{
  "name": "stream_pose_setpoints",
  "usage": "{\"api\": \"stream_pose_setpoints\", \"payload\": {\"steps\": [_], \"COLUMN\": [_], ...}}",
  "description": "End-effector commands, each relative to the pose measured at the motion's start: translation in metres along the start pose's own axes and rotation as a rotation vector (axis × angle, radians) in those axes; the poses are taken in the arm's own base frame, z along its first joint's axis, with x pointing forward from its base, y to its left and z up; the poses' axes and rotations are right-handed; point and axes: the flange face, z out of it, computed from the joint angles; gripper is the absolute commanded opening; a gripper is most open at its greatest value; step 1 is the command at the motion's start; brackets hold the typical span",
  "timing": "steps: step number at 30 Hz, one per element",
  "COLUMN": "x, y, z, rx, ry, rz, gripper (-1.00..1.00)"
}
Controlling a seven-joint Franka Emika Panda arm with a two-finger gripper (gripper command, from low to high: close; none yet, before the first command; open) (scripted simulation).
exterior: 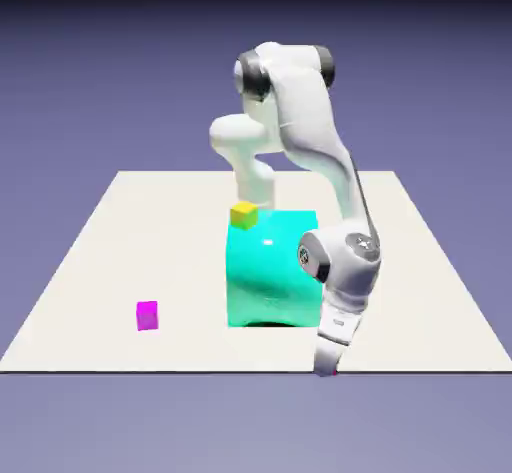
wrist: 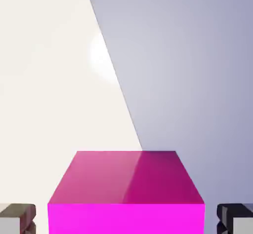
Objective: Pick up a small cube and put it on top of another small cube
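Hand view: the small dark pink cube (wrist: 126, 178) sits low in the middle, right between the two tips of the end effector (wrist: 126, 219). The tips are wide apart, one on each side, and a thin gap shows between each tip and the cube. So the end effector does not hold it. The cube's near face looks square to the tips, with its side edges facing them. That is the thing that counts most now: the cube lies in the space between the tips, so I think the next move is just to close in from both sides. No big turn seems needed.

If one tip touches first, it could push the cube a little. The cube is near the front edge of the tabletop (exterior: 80, 291), so a hard push might be bad.

In the exterior view, only a tiny dark pink bit of that cube peeks out at the end of the arm (exterior: 304, 111). The other small cube, the bright pink one (exterior: 147, 315), is well apart, over to the exterior view's left. The big teal block (exterior: 272, 281) is between them, with a yellow cube (exterior: 243, 215) by its far left corner. The lift should go high enough to miss the big block.
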Motion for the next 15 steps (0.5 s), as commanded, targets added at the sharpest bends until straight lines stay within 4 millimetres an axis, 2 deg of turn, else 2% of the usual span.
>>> {"api": "stream_pose_setpoints", "payload": {"steps": [1,4,6,9,12,15], "x": [0.0,-0.002,-0.025,-0.073,-0.135,-0.208], "y": [0.001,0.002,0.065,0.154,0.231,0.292], "z": [-0.017,-0.069,-0.065,-0.059,-0.053,-0.048], "rx": [0.0,0.0,0.016,0.046,0.085,0.135], "ry": [0.0,0.0,-0.031,-0.076,-0.119,-0.162], "rz": [0.001,0.0,0.234,0.598,0.965,1.333], "gripper": [-1.0,-1.0,-1.0,-1.0,-1.0,-1.0]}}
